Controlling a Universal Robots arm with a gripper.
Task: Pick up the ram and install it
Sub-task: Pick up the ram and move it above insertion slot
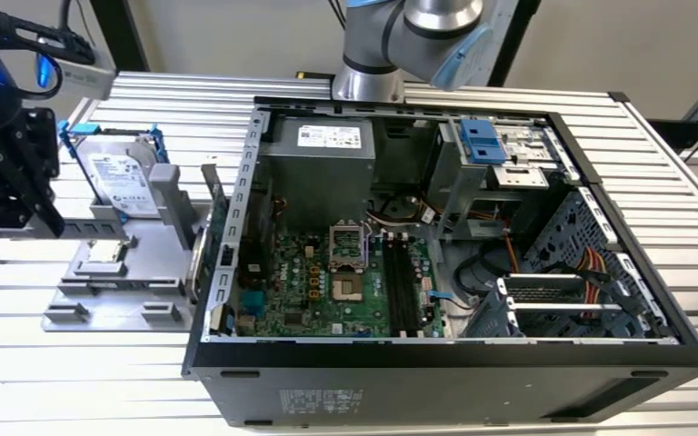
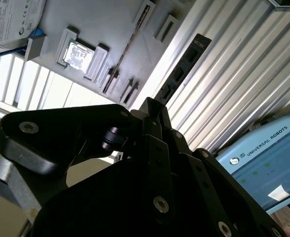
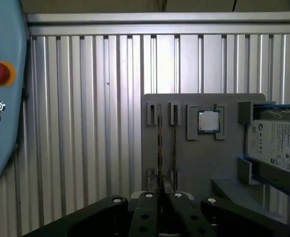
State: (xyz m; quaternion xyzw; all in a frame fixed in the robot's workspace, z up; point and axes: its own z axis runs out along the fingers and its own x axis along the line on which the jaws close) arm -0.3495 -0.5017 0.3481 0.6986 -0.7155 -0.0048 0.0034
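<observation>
In the exterior view, a grey tray [image 1: 106,313] lies on the ribbed table [image 1: 70,386], just beside the open computer case [image 1: 446,386]. The case's walls rise above the tray, and its motherboard [image 1: 313,282] is uncovered. The hard drive [image 1: 119,173] stands on edge at the tray's far side. The gripper [image 1: 7,186] hangs over the tray's outer side, the one away from the case, with bare table beyond it.

In the second wrist view, the claw is clamped together on the middle of the ram [image 2: 184,64]. The stick juts out on both sides of the fingertips, and its ends touch nothing. It is seen against the table ribs just off the tray's edge. On the tray, a second thin stick [image 2: 130,47] sits in a narrow slot, and the processor [image 2: 78,53] rests in a square pocket nearer the hard drive. A teach pendant [image 2: 263,163] lies well apart from the tray.

In the first wrist view, the ram shows edge-on as a thin line over the tray's slot pair. A wide stretch of bare table lies between the tray and the pendant.
</observation>
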